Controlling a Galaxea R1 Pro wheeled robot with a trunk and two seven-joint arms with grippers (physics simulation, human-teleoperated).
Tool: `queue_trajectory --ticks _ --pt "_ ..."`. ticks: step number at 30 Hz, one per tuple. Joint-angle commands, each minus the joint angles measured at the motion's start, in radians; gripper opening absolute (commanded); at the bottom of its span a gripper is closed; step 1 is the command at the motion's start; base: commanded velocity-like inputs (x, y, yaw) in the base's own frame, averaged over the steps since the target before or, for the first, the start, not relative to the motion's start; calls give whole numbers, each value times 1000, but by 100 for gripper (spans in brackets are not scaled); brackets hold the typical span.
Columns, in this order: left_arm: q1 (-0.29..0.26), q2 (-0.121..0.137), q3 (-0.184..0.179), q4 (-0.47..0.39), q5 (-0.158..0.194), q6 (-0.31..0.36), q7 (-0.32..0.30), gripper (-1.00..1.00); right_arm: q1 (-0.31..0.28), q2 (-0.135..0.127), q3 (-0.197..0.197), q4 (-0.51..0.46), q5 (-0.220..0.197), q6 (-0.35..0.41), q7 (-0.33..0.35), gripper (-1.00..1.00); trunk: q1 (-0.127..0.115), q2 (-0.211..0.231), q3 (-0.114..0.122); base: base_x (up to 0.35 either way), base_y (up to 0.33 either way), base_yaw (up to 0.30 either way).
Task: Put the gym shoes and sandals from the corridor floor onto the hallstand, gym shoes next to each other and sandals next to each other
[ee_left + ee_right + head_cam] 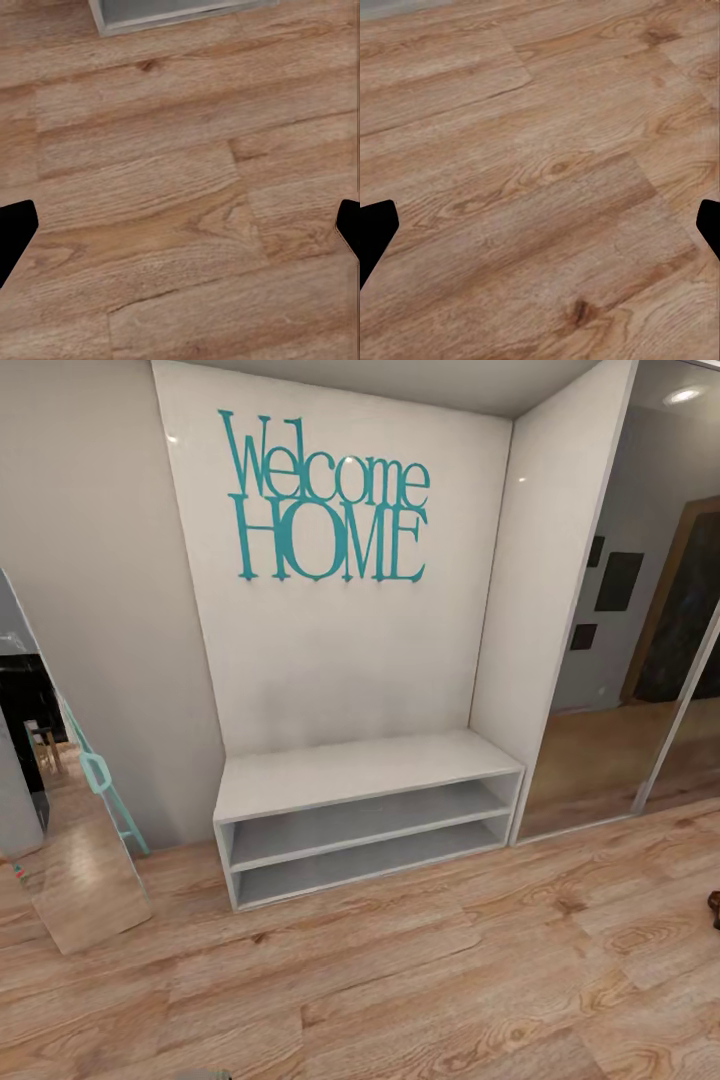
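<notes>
The corridor floor (430, 980) of light brown wood planks spreads across the near part of the head view. A small dark brown shape (714, 908) lies on it at the far right edge, cut off by the frame; it may be a sandal, too little shows to tell. The gym shoes are out of view. My left gripper (180, 234) is open above bare planks, its black fingertips (16, 229) wide apart. My right gripper (540, 234) is open too, over bare floor, with nothing between its fingertips (375, 231).
Straight ahead stands a white bench rack (365, 772) with two bare shelves under teal "Welcome HOME" lettering (328, 500); its base (180, 10) shows in the left wrist view. A mirror (75, 870) leans at the left. Mirrored sliding doors (640, 660) are at the right.
</notes>
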Motion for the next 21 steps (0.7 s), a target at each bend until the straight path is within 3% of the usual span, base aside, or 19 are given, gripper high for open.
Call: queue_trajectory --ticks 1,21 --pt "-1 0 0 1 3 -3 -1 100 -1 0 0 1 -1 -3 -1 100 0 0 -1 253 -123 -64" --pt "-1 -3 -3 4 1 0 -1 100 -1 1 -2 5 -1 -3 -2 100 0 0 -18 275 -142 -224"
